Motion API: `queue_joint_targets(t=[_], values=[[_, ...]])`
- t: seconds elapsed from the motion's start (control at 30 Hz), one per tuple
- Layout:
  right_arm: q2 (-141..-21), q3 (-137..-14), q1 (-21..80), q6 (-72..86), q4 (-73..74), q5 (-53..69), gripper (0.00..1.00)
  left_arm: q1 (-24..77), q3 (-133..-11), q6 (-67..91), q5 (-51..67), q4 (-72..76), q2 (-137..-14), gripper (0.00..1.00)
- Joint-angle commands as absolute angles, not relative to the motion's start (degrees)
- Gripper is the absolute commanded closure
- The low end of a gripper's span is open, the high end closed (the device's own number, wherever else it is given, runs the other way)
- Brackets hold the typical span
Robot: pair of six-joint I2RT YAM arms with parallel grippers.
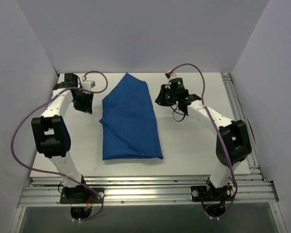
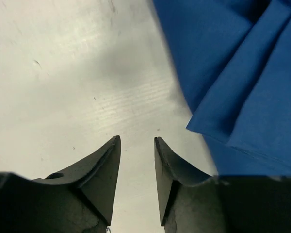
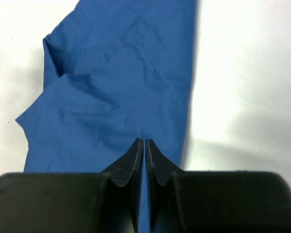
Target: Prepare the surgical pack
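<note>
The surgical pack (image 1: 131,121) lies as a folded royal-blue cloth parcel in the middle of the white table, and its contents are hidden. My left gripper (image 1: 83,103) hovers over bare table just left of the parcel's far part. In the left wrist view this gripper (image 2: 137,139) is open, with only table between the fingers and the blue cloth (image 2: 242,73) to its right. My right gripper (image 1: 161,99) is at the parcel's far right edge. Seen from the right wrist, that gripper (image 3: 144,141) is shut to a hairline slit above the cloth (image 3: 116,82).
White walls enclose the table on the left, back and right. An aluminium rail (image 1: 145,187) runs along the near edge and another (image 1: 237,111) along the right side. Purple cables (image 1: 19,131) loop off both arms.
</note>
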State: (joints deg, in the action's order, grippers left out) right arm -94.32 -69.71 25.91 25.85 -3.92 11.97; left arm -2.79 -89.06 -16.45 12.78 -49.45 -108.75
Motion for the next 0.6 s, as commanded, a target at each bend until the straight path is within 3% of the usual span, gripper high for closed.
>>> queue_joint_targets(t=[0.0,0.13,0.27,0.57], values=[[-104.48,-79.52,26.28,20.57,-4.75,19.24,0.99,-2.03,-95.70,-16.44,17.21,-49.74,-105.12,0.58],[-110.82,-84.37,26.37,19.87,-6.23,21.88,1.00,3.58,-98.26,-14.86,21.52,-49.66,-104.59,0.68],[-116.09,-86.66,26.28,19.95,-7.64,23.72,1.00,8.51,-95.28,-16.96,22.50,-48.08,-105.99,0.68],[-127.08,-83.33,23.47,26.27,-16.08,28.21,1.00,5.54,-94.92,-15.91,20.13,-43.69,-120.23,0.73]])
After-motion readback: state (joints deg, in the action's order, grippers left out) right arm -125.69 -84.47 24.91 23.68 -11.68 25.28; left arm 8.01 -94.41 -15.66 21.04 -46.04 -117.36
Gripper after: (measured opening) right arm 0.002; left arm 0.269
